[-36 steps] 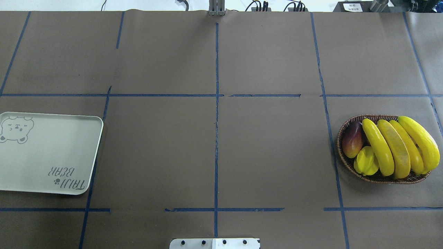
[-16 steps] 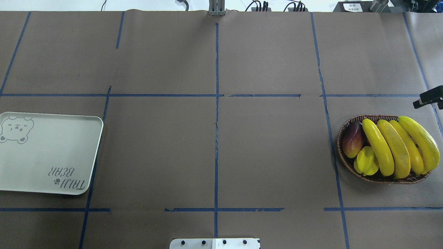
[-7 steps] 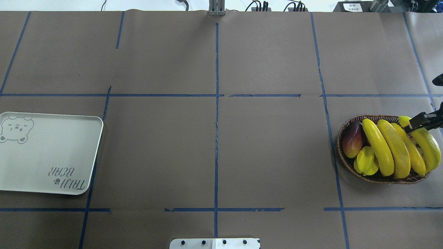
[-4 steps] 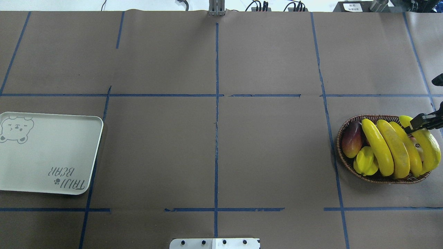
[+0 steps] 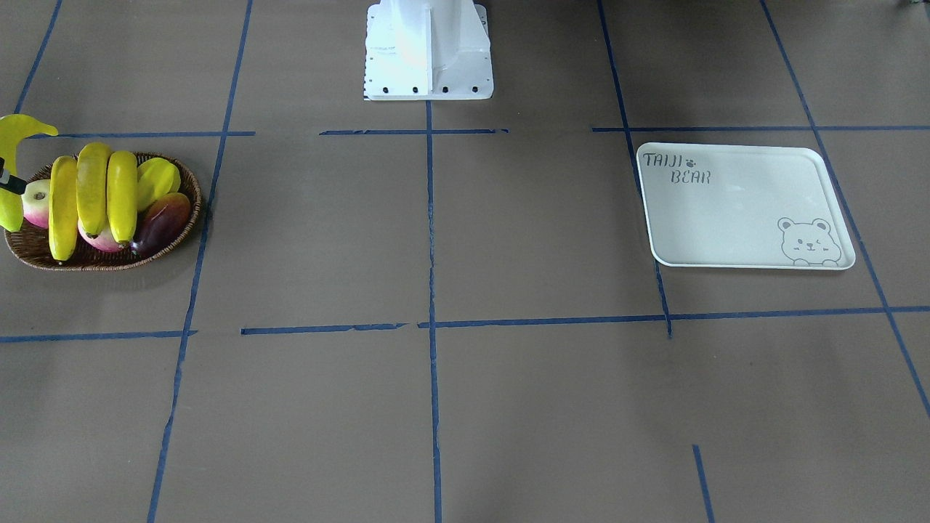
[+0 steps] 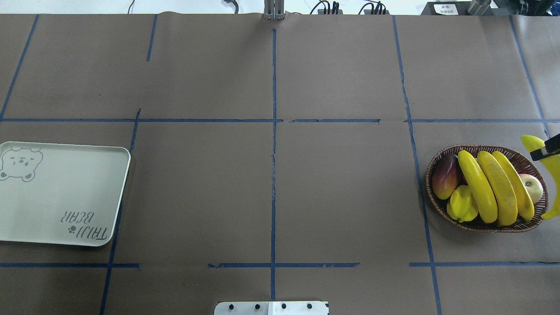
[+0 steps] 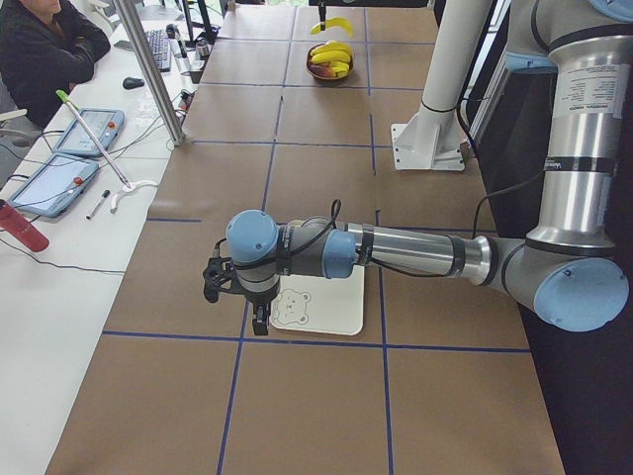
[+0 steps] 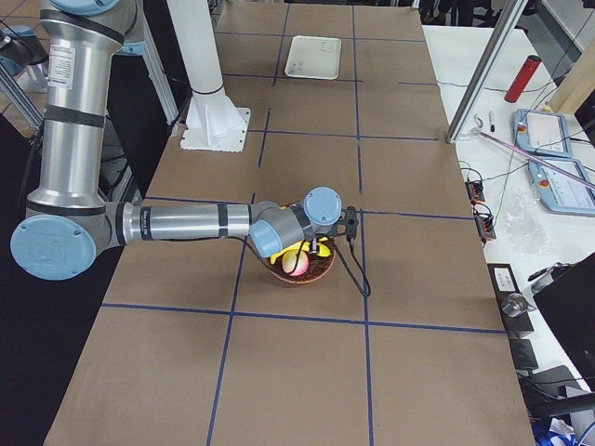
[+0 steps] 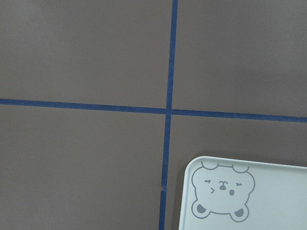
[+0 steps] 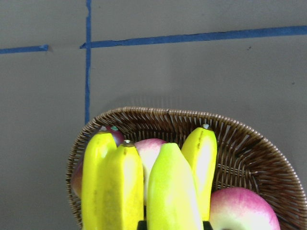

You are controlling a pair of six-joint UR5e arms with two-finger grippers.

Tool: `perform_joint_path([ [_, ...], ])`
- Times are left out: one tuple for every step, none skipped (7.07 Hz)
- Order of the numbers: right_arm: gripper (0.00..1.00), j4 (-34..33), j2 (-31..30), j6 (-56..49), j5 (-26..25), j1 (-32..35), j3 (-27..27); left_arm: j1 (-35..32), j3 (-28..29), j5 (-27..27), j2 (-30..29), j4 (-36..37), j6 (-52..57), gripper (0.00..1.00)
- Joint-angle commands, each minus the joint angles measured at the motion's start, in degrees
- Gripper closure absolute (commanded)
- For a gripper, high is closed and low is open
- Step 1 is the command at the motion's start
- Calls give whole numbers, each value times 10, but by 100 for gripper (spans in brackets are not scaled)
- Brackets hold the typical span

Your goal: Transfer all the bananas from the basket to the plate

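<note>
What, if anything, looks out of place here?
Nothing stands out. The right claw holds one banana lifted at the basket's outer rim; three bananas lie in the basket, nothing spilled, and the plate holds nothing yet.

Glossy bananas (image 6: 481,186); rough woven wicker basket (image 6: 485,227); smooth matt plate (image 6: 65,188); matt paper tabletop (image 6: 341,183)
</note>
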Motion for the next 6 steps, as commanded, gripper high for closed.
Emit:
perform_joint_path([
  [100,-7,57,77,37,14,22,3,-3,-4,-5,-4,-9,0],
  [100,-3,133,200,35,6,26,21,-10,-5,-10,-16,-31,0],
  [100,-3,221,295,1,-21,24,53,-16,-5,-29,-47,-92,0],
  [100,-2,294,391,-104,-72,35,93,-30,-14,-45,-93,-190,0],
  [100,-1,349,488,-218,-142,49,135,-39,-16,-61,-150,-304,0],
  [100,7,384,583,-361,-233,77,184,-35,-15,-93,-222,-458,0],
])
